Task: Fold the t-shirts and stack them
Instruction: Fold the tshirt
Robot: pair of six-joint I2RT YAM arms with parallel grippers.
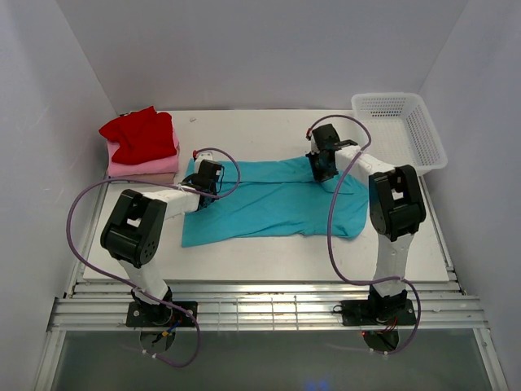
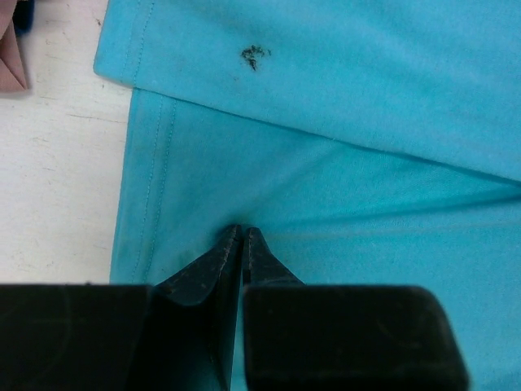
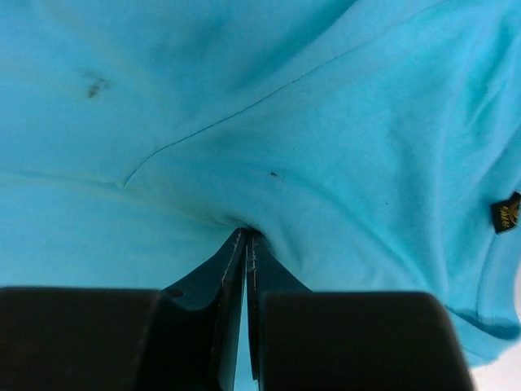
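Plain white enclosure walls (image 1: 260,49) on three sides. Below, flat white table (image 1: 269,254), scuffed grey where the left wrist view catches it. Along the near edge, a slatted metal rail (image 1: 269,314).

Across the middle of the table, spread widthways, the teal t-shirt (image 1: 277,204). Roughly rectangular and partly folded, with one layer lapped over another along the far side. Stitched hems at the left end, right end thicker and rumpled. Smooth knit, with soft creases running in toward each pinch point.

At the far right corner, a white mesh basket (image 1: 403,126), apart from the shirt.

At the far left corner, a stack: red t-shirt (image 1: 140,134) on top, loosely bundled, then pink t-shirt (image 1: 151,166), then beige t-shirt (image 1: 134,177) at the bottom. Just beside the teal shirt's left end.

Looping off both arms, purple cables (image 1: 81,204).

On the shirt's left part, left gripper (image 2: 242,232), fingers pressed together, a pucker of teal cloth nipped at the tips. Near the far edge on the right, right gripper (image 3: 246,236), likewise clenched on a pinch of the same cloth.

Smallest marks on the teal cloth: dark speck (image 2: 255,55), faint smudge (image 3: 95,85), and a black-and-gold label (image 3: 506,213) near a hem.
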